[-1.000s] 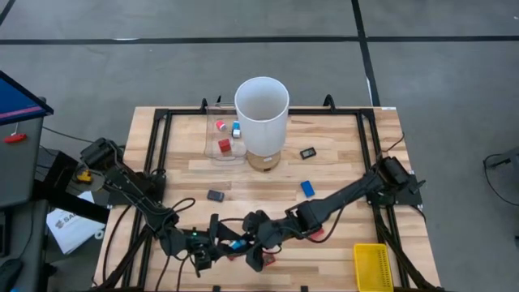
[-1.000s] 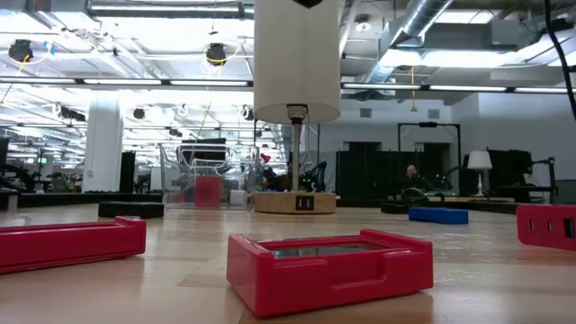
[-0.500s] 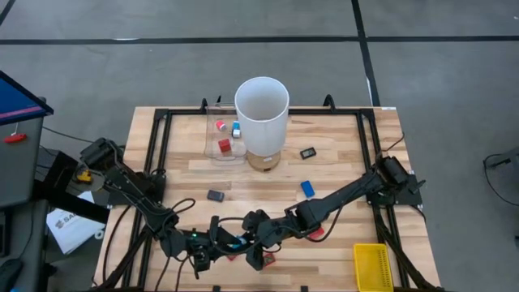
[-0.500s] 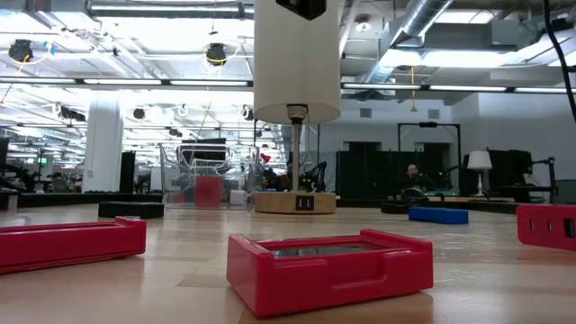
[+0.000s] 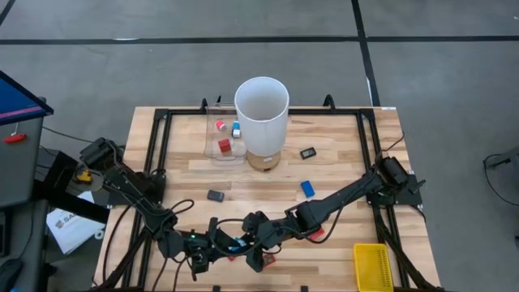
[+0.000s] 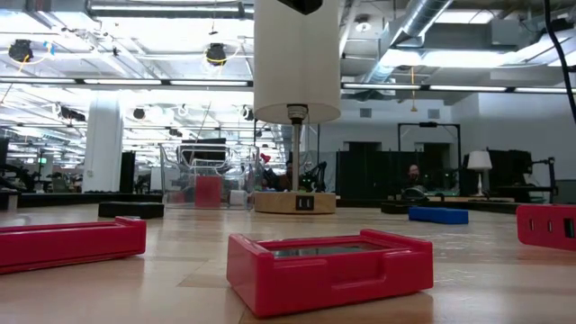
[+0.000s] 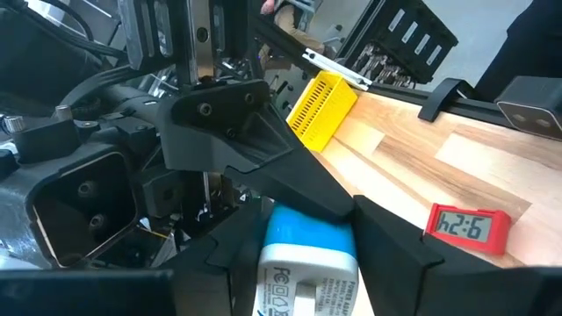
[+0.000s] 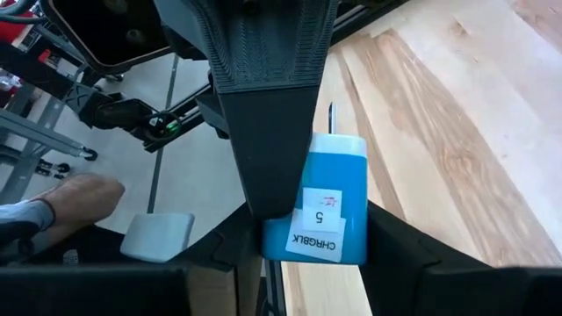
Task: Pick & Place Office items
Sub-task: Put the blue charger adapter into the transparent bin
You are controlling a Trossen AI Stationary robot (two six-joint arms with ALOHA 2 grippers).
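Blue plastic charger block (image 8: 318, 204) sits between both sets of jaws, each clamped on it: light, rigid, slick-sided, best pinched across flat faces.

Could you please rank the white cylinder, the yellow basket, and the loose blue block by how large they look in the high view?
1. white cylinder: largest, though it stands tall, nearer the overhead camera.
2. yellow basket: clearly smaller.
3. blue block: smallest.
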